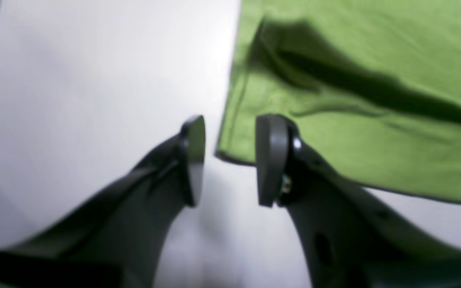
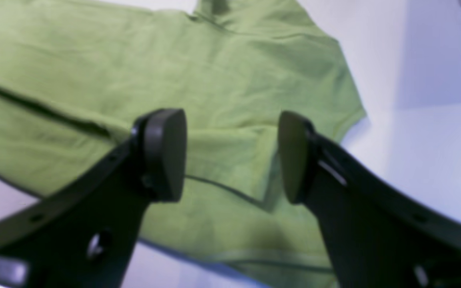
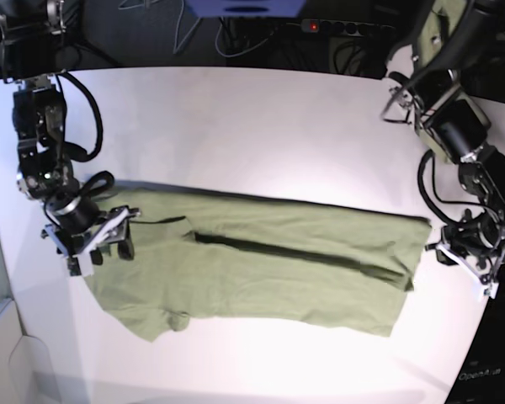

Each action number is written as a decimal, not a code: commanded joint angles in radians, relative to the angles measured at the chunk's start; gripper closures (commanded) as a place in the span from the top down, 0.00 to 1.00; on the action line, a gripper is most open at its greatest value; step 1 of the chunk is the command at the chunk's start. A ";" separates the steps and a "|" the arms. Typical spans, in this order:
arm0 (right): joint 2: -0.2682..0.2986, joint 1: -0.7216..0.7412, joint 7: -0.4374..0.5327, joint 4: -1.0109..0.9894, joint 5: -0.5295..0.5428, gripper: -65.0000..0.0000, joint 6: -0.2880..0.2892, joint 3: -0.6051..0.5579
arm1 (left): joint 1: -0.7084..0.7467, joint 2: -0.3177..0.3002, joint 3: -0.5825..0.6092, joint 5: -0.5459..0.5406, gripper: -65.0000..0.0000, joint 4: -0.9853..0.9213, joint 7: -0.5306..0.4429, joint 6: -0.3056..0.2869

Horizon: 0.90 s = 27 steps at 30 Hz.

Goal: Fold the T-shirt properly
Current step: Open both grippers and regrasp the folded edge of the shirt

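Green cloth is filling most of my screens: the shirt [image 3: 261, 269] is lying across the middle of the white table [image 3: 261, 135], stretched sideways, with a long dark fold line running along its length. In the base view one sleeve is sticking out toward the near edge at the left end, and the hem is sitting at the right end.

I am seeing my left gripper [image 1: 230, 160] hanging just above the table at a corner of the shirt, its jaws standing apart with nothing between them; the corner of the cloth is showing in the gap, below the pads. One pad is hovering over bare table, the other over the cloth's edge.

My right gripper [image 2: 230, 156] is hovering over the sleeve end of the shirt, jaws likewise spread wide and gripping nothing. Beneath it a folded flap of cloth is lying flat on the layer underneath.

Both wrist views are coming through blurred.
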 commanded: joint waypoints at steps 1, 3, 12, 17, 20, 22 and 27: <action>0.014 0.009 0.028 0.020 0.011 0.51 -0.008 0.005 | -0.026 -0.010 0.003 -0.014 0.32 0.018 -0.012 -0.003; 0.014 -0.006 0.028 0.025 0.011 0.51 -0.008 0.005 | -0.015 -0.012 0.005 -0.014 0.32 0.018 -0.014 -0.003; 0.010 -0.023 0.030 0.013 0.011 0.15 -0.008 0.006 | 0.046 0.022 0.005 -0.005 0.31 -0.033 -0.126 -0.003; 0.010 -0.001 0.030 -0.052 0.011 0.01 -0.008 0.005 | 0.028 0.020 0.092 -0.009 0.09 -0.079 -0.135 -0.003; 0.010 0.000 0.032 -0.089 0.011 0.01 -0.002 0.005 | 0.022 0.025 0.149 -0.003 0.03 -0.079 -0.135 -0.003; 0.010 0.000 0.056 -0.121 0.011 0.01 0.000 0.003 | 0.020 0.027 0.164 -0.005 0.04 -0.079 -0.136 -0.003; 0.010 0.009 0.124 -0.228 0.011 0.01 0.000 0.000 | 0.020 0.027 0.169 -0.003 0.04 -0.107 -0.205 0.017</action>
